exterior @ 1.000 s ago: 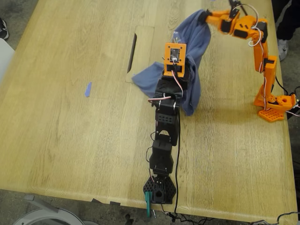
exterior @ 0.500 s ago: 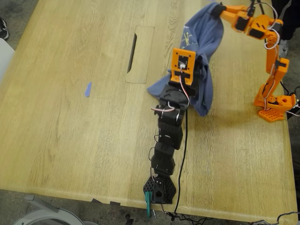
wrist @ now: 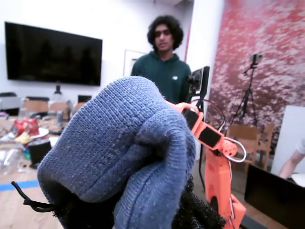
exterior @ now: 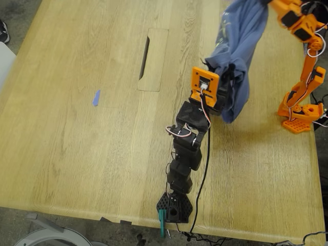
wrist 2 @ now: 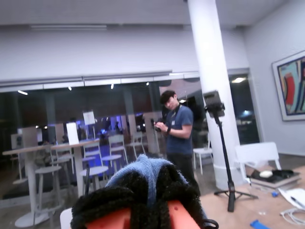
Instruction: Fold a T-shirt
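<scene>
The periwinkle-blue T-shirt hangs bunched in the air between both arms, toward the exterior view's upper right. Part of its print shows on the fabric's left edge in that view. My first gripper, on the black arm, is shut on the shirt's lower end; in the first wrist view a thick blue fold of the T-shirt fills the jaws. My second gripper, on the orange arm, is shut on the shirt's upper end at the exterior view's top edge. In the second wrist view the T-shirt bulges out of the padded black jaws.
A small blue tape scrap lies on the wooden table at the exterior view's left. A cable-slot panel sits mid-table. The orange arm's base stands at the exterior view's right edge, the black arm's base at the front edge. A person stands beyond.
Both grippers have moved toward the exterior view's right and upward, carrying the T-shirt with them. Its lower part has lifted off the table.
</scene>
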You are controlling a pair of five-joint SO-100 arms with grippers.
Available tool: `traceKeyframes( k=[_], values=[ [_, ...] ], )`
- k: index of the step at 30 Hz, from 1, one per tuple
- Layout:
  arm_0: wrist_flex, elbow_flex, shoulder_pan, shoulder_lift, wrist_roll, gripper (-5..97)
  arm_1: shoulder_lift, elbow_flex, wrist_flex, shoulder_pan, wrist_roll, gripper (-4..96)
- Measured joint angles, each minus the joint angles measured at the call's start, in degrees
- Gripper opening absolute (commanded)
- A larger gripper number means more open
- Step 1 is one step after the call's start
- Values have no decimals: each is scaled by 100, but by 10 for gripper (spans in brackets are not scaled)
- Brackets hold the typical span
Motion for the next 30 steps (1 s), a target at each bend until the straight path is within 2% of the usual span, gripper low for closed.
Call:
traceKeyframes(
  k=[12,20,27,30],
  values=[
    [-237,0,1257,0,290,-3,1556,738,466,9,-105,0],
    [-237,0,2338,0,290,-3,2039,756,1160,-642,-202,0],
    [62,-53,2971,-105,316,-3,2329,879,1670,-1090,-237,1],
    [668,-914,3041,-686,316,-3,2426,1169,1793,-1230,-264,1]
  ],
)
